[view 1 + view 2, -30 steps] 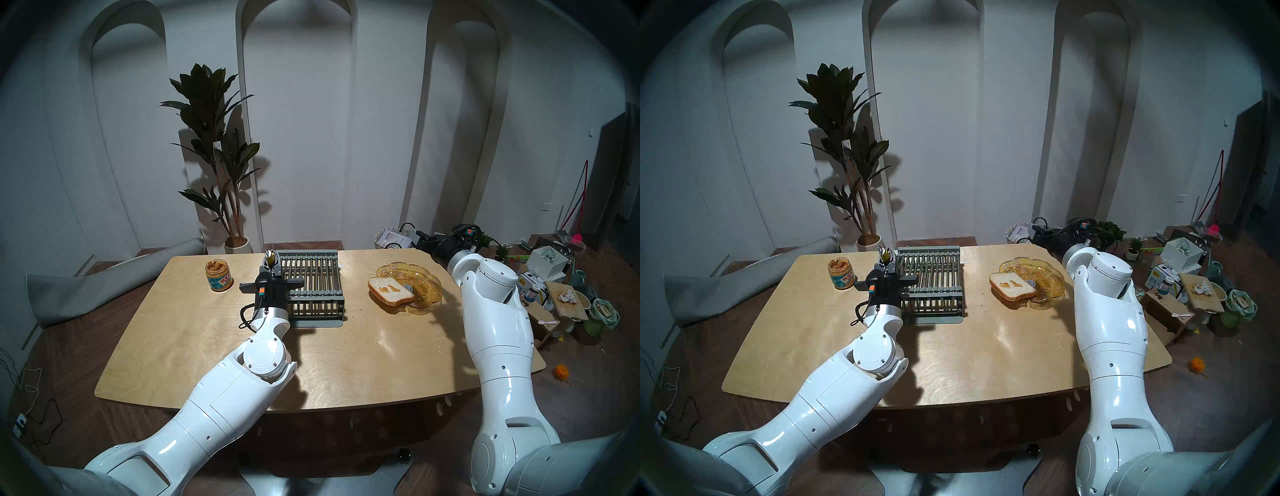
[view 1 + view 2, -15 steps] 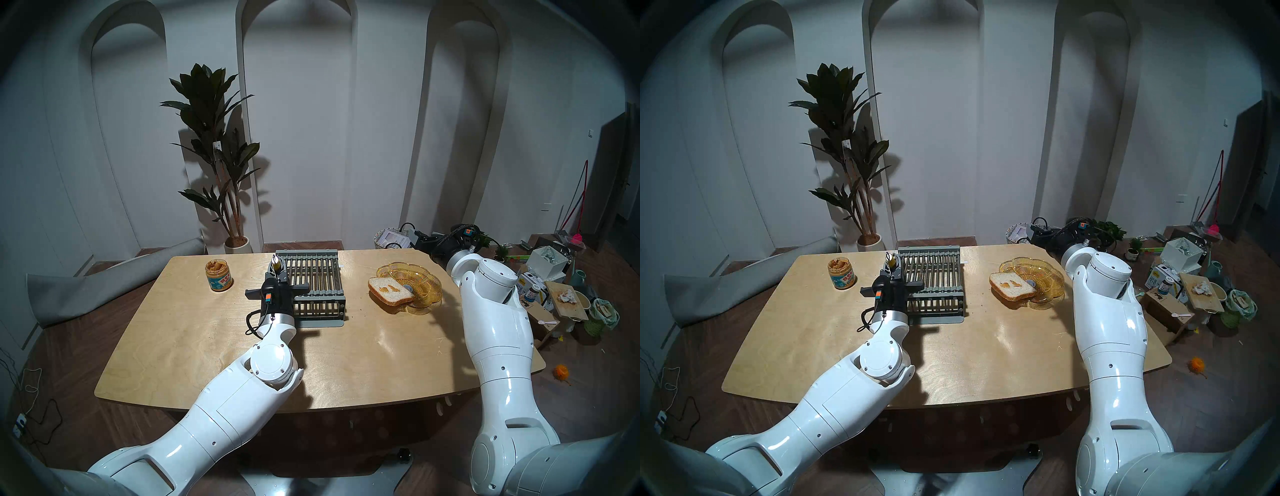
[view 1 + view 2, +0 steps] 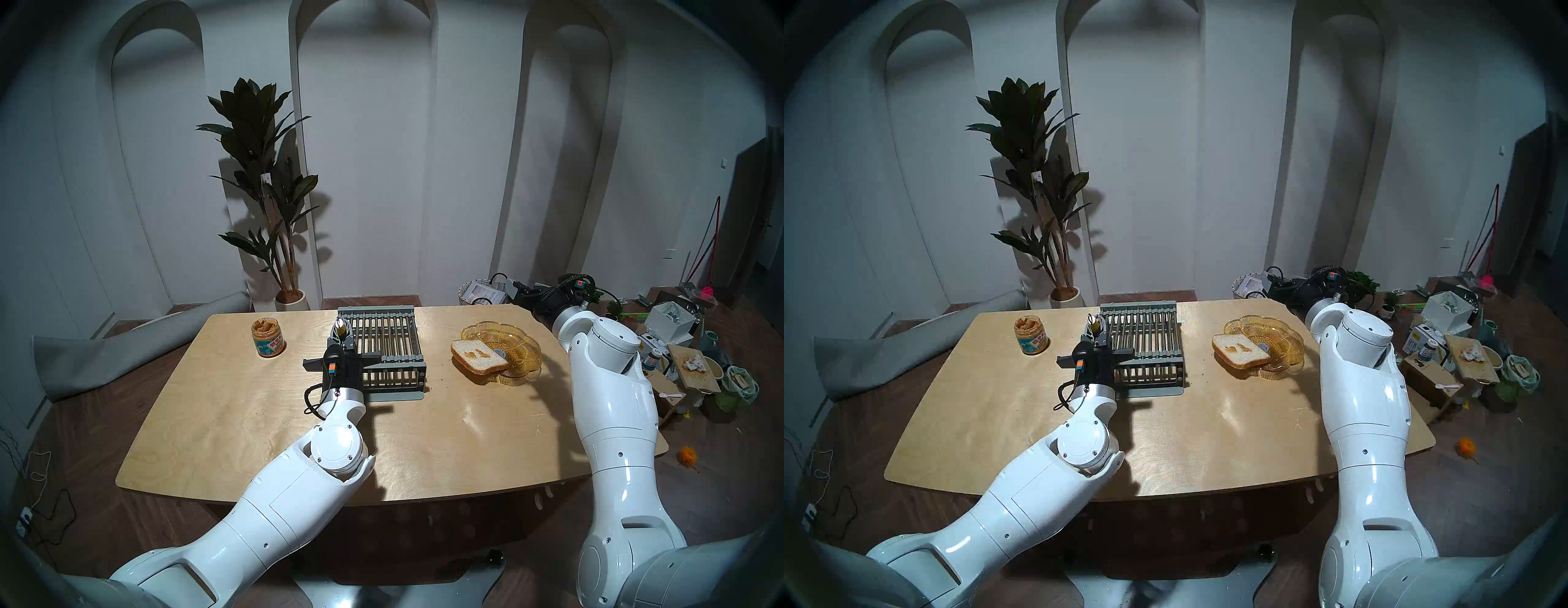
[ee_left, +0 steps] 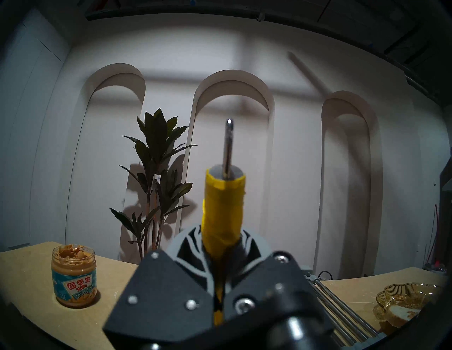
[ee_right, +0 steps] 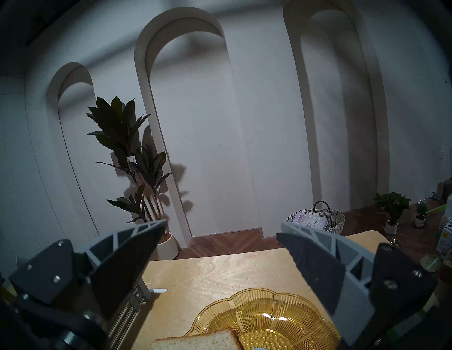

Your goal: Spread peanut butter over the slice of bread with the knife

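Knife (image 4: 223,210) beside grey rack (image 3: 384,344); jar (image 3: 267,338) left; bread (image 3: 478,356) right.

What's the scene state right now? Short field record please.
left gripper: shut on the knife, blade pointing up and away
right gripper: open, empty, above the amber dish
slice of bread: resting on the dish's edge, two small tan smears on top
peanut butter jar: lidless, on the table, left of the grey rack
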Motion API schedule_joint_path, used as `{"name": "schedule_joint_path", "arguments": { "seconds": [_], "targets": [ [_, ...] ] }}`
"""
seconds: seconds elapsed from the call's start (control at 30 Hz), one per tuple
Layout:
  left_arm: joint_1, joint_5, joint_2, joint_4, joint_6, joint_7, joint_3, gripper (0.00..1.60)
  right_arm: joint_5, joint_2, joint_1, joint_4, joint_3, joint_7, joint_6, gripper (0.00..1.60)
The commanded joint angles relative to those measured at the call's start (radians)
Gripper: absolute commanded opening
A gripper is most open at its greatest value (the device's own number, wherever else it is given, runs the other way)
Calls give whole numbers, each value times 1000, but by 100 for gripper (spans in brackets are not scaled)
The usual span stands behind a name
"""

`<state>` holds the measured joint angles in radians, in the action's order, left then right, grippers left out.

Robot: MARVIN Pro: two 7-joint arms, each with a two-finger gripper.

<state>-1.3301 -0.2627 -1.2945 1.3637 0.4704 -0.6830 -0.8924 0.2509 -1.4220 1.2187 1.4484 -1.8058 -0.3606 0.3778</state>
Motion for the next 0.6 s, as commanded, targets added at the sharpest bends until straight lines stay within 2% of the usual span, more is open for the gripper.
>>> {"name": "schedule_joint_path", "arguments": {
  "seconds": [0.0, 0.17, 0.23, 0.27, 0.33, 0.43, 0.5, 0.53, 0.57],
  "targets": [
    [13, -5, -1, 16, -10, 3, -4, 12, 1, -3, 0, 38, 0, 3, 7, 160],
    [14, -13, -3, 12, -17, 7, -5, 25, 0, -5, 3, 44, -1, 6, 12, 160],
    [15, -15, -5, 9, -21, 9, -5, 36, 0, -4, 2, 45, -3, 6, 13, 160],
    [16, -15, -6, 8, -22, 9, -5, 57, 0, -4, 2, 45, -3, 6, 14, 160],
    [17, -16, -7, 7, -24, 10, -5, 74, 1, -4, 0, 44, -5, 6, 15, 160],
    [20, -19, -10, 3, -25, 11, -6, 77, 1, -3, -4, 40, -6, 6, 15, 160],
    [22, -19, -10, 5, -25, 12, -7, 97, 2, -3, -6, 38, -6, 6, 15, 160],
    [23, -18, -10, 7, -26, 12, -7, 113, 1, -2, -7, 36, -6, 6, 15, 160],
    [25, -13, -10, 7, -27, 8, -7, 112, 1, -2, -9, 34, -5, 5, 15, 160]
  ]
}}
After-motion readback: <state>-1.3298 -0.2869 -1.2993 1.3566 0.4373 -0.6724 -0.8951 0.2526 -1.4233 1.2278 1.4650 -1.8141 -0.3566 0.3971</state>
